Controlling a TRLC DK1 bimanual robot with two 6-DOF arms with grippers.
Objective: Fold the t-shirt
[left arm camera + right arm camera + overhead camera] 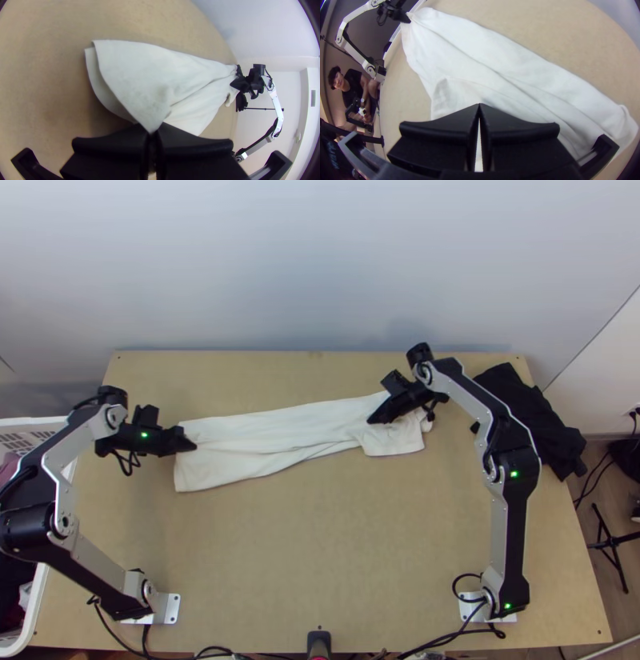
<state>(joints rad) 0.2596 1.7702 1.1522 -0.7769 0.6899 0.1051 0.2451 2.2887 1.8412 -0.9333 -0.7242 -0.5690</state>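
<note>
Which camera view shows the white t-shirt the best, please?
The top view: it shows the white t-shirt almost from end to end, as a long creased strip. The left wrist view shows one end pinched by the left gripper; the right wrist view shows creases running along it, partly hidden by the right gripper.

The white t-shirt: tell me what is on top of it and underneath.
The right claw is over one end of the t-shirt; the left claw pinches the other. Around it is wooden table, but whatever lies underneath is covered.
</note>
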